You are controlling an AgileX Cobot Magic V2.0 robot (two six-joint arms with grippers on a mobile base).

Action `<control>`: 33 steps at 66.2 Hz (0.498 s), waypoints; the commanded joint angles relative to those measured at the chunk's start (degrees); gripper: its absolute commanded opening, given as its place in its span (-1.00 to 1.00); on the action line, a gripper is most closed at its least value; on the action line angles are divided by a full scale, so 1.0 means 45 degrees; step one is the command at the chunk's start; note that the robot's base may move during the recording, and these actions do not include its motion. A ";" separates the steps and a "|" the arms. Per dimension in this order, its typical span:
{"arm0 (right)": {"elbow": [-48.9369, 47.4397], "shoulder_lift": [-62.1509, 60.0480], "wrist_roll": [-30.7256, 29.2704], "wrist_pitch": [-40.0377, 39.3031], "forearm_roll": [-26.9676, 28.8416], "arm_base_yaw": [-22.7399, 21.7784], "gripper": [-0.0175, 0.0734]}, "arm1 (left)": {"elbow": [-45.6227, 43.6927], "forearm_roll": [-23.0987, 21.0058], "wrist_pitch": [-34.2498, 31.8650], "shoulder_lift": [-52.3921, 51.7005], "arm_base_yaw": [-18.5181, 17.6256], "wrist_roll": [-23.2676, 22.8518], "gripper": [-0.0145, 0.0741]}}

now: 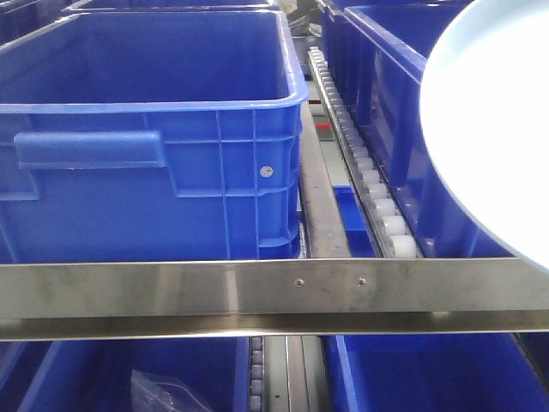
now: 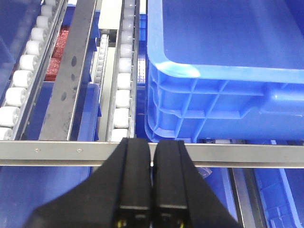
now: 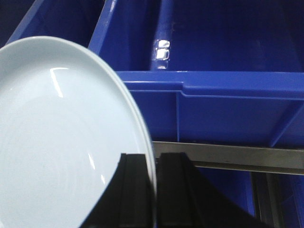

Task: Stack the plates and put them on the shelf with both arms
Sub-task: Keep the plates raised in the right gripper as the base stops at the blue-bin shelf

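A pale blue-white plate (image 3: 57, 133) is held on edge in my right gripper (image 3: 153, 161), whose two black fingers are shut on its rim. The same plate (image 1: 489, 129) fills the upper right of the front view, raised in front of the blue bins. One plate, not a stack, is held. My left gripper (image 2: 153, 152) is shut with nothing between its fingers. It hovers just before the metal shelf rail (image 2: 247, 154), below a blue bin's corner.
A large blue bin (image 1: 146, 129) stands on the shelf at the left, another blue bin (image 3: 213, 95) at the right. Roller tracks (image 1: 364, 163) run between them. A steel crossbar (image 1: 257, 296) fronts the shelf. Lower blue bins (image 1: 129, 373) sit beneath, one holding a clear bag (image 1: 167, 390).
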 commanded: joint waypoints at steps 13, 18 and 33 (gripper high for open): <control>-0.0381 0.0060 -0.0029 -0.1233 0.0160 -0.0073 -0.51 | -0.0379 -0.0045 -0.0992 0.0048 -0.0098 -0.0132 -0.48; -0.0381 0.0060 -0.0029 -0.1248 0.0160 -0.0073 -0.51 | -0.0379 -0.0045 -0.0992 0.0048 -0.0098 -0.0132 -0.48; -0.0381 0.0060 -0.0029 -0.1259 0.0160 -0.0073 -0.51 | -0.0379 -0.0045 -0.0992 0.0048 -0.0098 -0.0132 -0.48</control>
